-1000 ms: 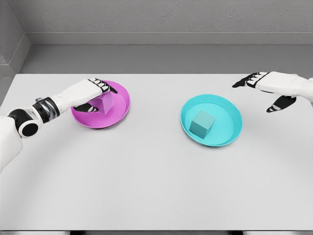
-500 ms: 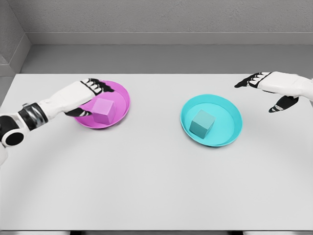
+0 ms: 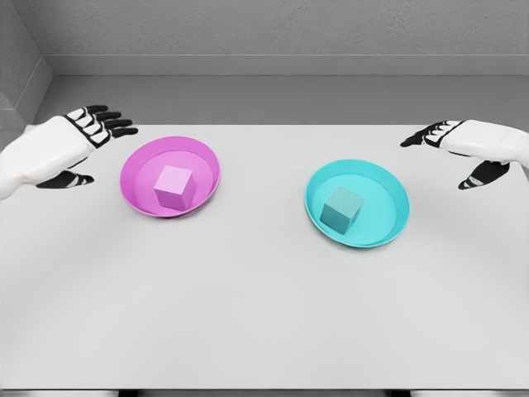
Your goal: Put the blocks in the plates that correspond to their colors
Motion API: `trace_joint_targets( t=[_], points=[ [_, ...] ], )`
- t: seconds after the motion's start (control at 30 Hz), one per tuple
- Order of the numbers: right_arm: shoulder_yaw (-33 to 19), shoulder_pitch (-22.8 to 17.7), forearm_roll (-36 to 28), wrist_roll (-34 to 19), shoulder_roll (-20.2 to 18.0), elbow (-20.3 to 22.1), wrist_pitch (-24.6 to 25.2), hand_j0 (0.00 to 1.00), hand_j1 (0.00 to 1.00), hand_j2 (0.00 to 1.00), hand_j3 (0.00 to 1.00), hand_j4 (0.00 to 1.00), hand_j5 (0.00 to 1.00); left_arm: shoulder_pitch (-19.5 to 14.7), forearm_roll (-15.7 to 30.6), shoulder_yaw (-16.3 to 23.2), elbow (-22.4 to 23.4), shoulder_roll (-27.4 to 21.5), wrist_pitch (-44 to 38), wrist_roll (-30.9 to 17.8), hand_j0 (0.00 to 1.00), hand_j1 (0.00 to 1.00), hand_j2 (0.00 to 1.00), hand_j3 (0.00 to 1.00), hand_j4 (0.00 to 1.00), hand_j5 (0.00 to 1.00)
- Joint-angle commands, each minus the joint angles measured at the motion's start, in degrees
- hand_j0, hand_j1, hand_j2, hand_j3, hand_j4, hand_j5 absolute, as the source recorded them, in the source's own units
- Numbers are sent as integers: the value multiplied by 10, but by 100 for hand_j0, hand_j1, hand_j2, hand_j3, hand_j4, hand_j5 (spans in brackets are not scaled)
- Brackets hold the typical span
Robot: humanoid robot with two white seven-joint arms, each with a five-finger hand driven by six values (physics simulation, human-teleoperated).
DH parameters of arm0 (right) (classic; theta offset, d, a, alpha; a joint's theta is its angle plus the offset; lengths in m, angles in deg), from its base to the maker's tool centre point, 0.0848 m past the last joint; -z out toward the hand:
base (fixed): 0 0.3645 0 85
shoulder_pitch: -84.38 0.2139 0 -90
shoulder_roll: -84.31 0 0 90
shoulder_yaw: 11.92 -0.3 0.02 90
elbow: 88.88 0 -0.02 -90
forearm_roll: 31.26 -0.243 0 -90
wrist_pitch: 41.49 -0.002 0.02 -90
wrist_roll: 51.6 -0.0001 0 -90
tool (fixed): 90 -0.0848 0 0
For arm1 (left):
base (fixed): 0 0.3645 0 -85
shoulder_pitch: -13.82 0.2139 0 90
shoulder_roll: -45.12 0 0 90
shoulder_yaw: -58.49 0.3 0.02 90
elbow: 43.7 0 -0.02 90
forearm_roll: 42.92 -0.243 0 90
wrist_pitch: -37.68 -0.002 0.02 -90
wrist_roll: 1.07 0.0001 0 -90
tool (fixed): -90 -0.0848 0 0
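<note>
- Sitting inside the magenta plate (image 3: pixel 132 188) is the magenta block (image 3: pixel 174 186), resting on the plate's floor with no hand touching it.
- The magenta plate lies on the left half of the white tabletop (image 3: pixel 248 314), towards the far side.
- The left hand (image 3: pixel 58 149) hangs over the tabletop's left edge, well clear of the magenta plate; its fingers (image 3: pixel 103 122) are spread apart and hold nothing, with the dark fingertips pointing right towards the plate's far rim.
- The teal block (image 3: pixel 341 208) sits inside the teal plate (image 3: pixel 395 217), a little left of the plate's middle, with one corner turned towards the camera.
- The teal plate lies on the right half of the tabletop, well apart from the magenta plate.
- The right hand (image 3: pixel 469 145) hovers beyond the teal plate, near the tabletop's right edge; its fingers (image 3: pixel 423 136) are stretched out and apart, empty, pointing left, with the thumb angled downward.
- Each block matches the colour of the plate it lies in.
</note>
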Motion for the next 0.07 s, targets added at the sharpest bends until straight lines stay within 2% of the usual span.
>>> trace_joint_targets(
  t=[0.0, 0.03],
  points=[
    [-1, 0, -4, 0, -1, 0, 1, 100, 100, 100, 100, 100, 100, 0, 4, 1, -1, -2, 0, 2, 100, 100, 100, 100, 100, 100],
    [-1, 0, -4, 1, -1, 0, 1, 100, 100, 100, 100, 100, 100, 1, 5, 1, -1, -2, 0, 3, 100, 100, 100, 100, 100, 100]
  ],
)
